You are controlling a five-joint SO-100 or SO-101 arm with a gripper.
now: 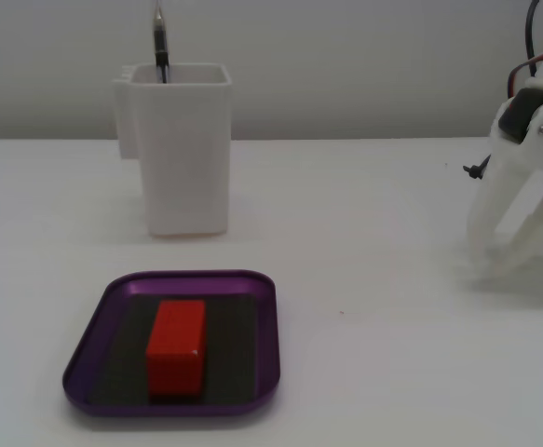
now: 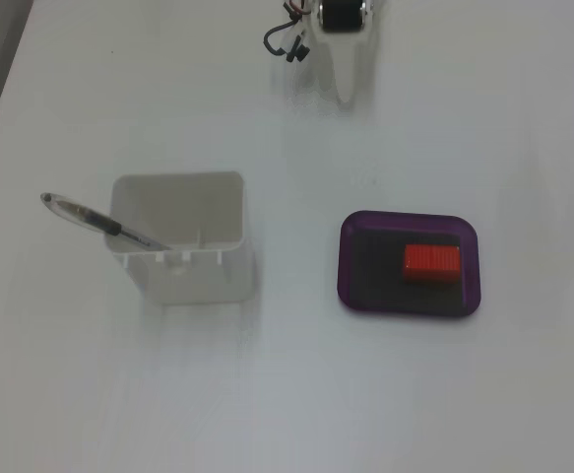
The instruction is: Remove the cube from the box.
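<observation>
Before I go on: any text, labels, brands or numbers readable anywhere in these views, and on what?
None readable in either fixed view.
Red cube: plain faces, no marking.
Purple box: no label.
White container: blank walls.
Pen in it: too small and blurred to show print.
Pincer: no lettering visible.

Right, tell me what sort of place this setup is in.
Probably a desk or hobby workbench: a plain white table with a white container holding a pen, a purple tray with a red block, and a small robot arm's end effector resting nearby.
</observation>
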